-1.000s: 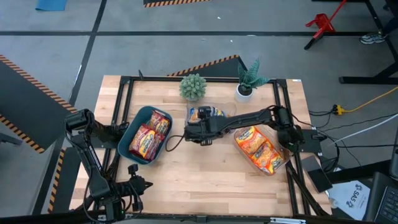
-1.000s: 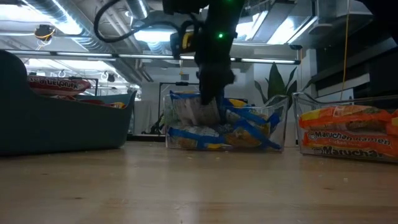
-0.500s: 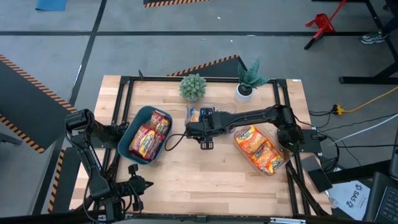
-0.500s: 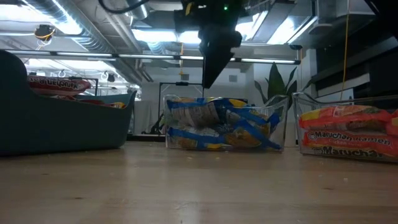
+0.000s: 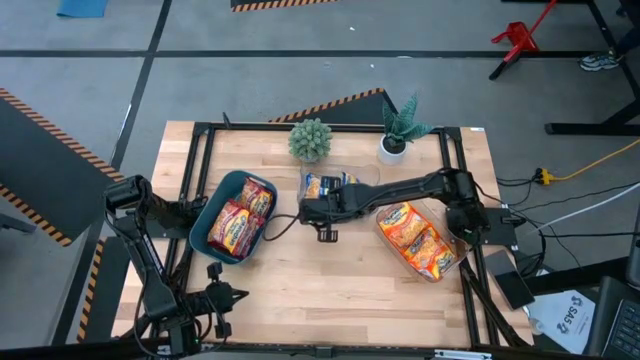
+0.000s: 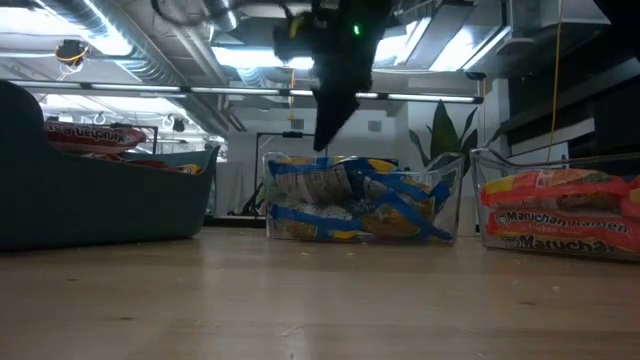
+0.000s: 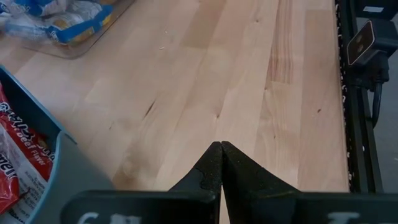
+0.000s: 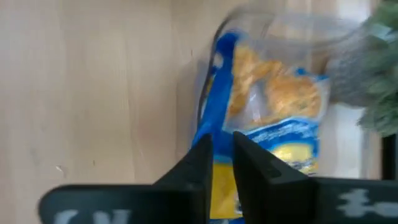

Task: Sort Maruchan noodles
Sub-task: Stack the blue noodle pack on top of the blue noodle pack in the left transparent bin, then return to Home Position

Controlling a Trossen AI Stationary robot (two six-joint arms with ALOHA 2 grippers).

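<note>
The Maruchan noodles lie sorted in three containers. Blue-and-white packets (image 6: 350,205) fill a clear tub (image 5: 338,184) at the table's middle back. Red-brown packets (image 5: 240,215) lie in the dark teal bin (image 5: 205,228). Orange packets (image 5: 420,240) lie in a clear tub at the right. My right gripper (image 6: 322,142) hangs above the left near corner of the blue packets' tub, its fingers (image 8: 202,158) drawn almost together with nothing between them. My left gripper (image 7: 221,149) is shut and empty over bare wood near the table's near left corner (image 5: 228,294).
Two potted plants (image 5: 310,140) (image 5: 400,130) stand at the far edge behind the middle tub. A black frame rail (image 5: 300,128) runs round the table. Bare wood (image 5: 330,290) stretches across the near half.
My right gripper has risen out of the blue packets' tub and almost shut. A blue packet, tilted up in the tub a second ago, now lies flat on the others.
</note>
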